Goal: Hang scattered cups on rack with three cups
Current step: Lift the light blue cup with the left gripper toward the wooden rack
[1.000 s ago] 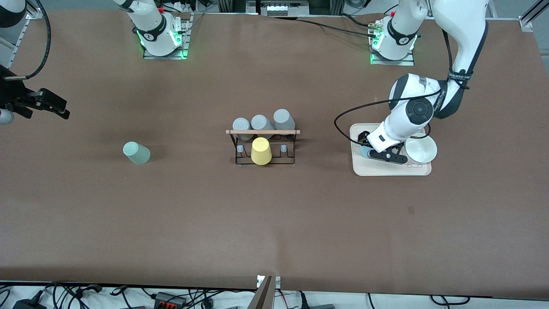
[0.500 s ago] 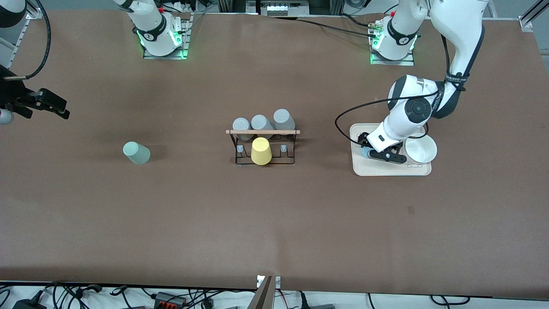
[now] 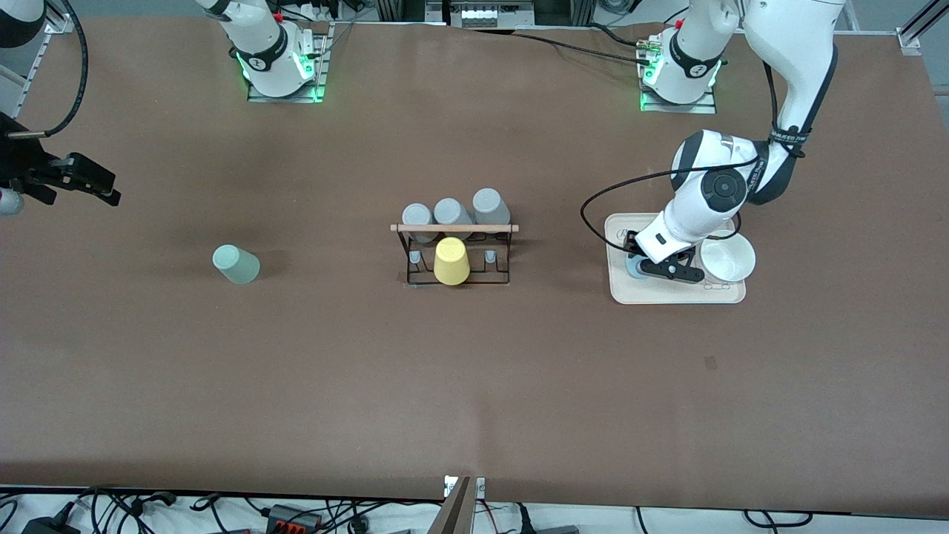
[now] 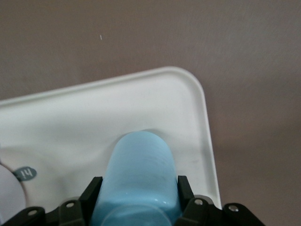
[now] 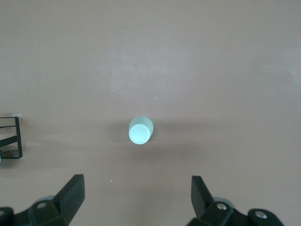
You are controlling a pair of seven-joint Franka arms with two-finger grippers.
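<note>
Left gripper point(image 3: 643, 265) sits low over the beige tray point(image 3: 667, 295) at middle right of the front view, its fingers point(image 4: 92, 193) clamped on the light blue cup point(image 4: 139, 181). That cup stands on end, long axis running straight out from the palm. Black rack point(image 3: 456, 256) stands at frame centre. Right gripper point(image 5: 138, 193) waits spread wide above the mint cup point(image 3: 236, 264), standing on end at left.

Pale mint green cup point(image 5: 140, 130) alone on brown table point(image 5: 225, 70), rack point(image 5: 11, 138) corner at edge, right gripper point(image 5: 136, 195) jaws spread
</note>
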